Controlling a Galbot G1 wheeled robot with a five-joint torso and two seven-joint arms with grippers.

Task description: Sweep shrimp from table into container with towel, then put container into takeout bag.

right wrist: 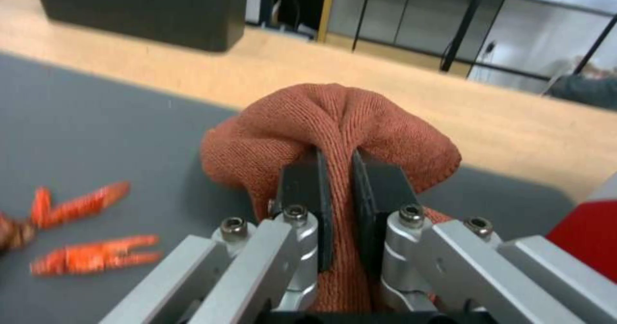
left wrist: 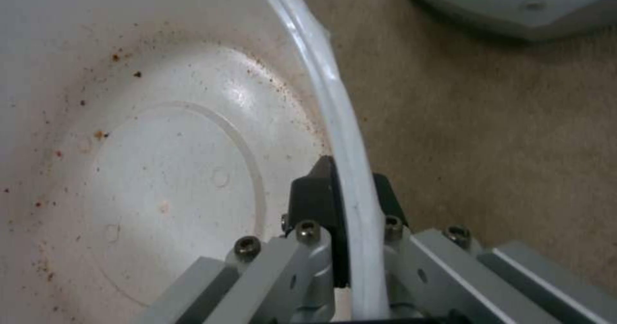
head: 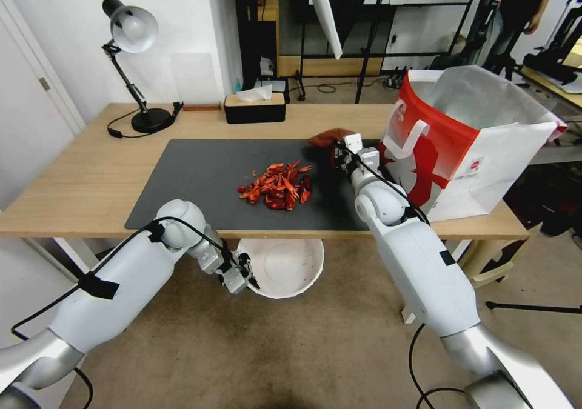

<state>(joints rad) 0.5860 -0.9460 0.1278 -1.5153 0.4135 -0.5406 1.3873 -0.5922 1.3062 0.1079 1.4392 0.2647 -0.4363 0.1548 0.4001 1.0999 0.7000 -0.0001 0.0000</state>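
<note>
- Nearest, below the near edge of the table (head: 79,185), the left gripper (head: 247,275) holds the container (head: 285,269) out over the carpet. In the left wrist view its dark fingers (left wrist: 315,198) are clamped on the white rim, one inside the bowl and one outside.
- The container's inside is bare apart from reddish specks and smears on its floor and wall.
- On the dark grey mat (head: 194,179), near the middle of the table, the shrimp (head: 277,186) lie in a loose red-orange pile, with a few stray pieces at its left side.
- Just right of and beyond the pile, the right gripper (head: 339,151) reaches over the mat's far right part. Its fingers (right wrist: 305,189) are closed on a fold of the towel (right wrist: 334,126), which bulges out past them in a rust-red bunch.
- Right of that gripper, the takeout bag (head: 473,142) stands upright on the table's right end, mouth open, a white handle hanging on its near red face.
- Along the far edge stand a black tissue box (head: 254,109) and, further left, a desk lamp (head: 130,63).
</note>
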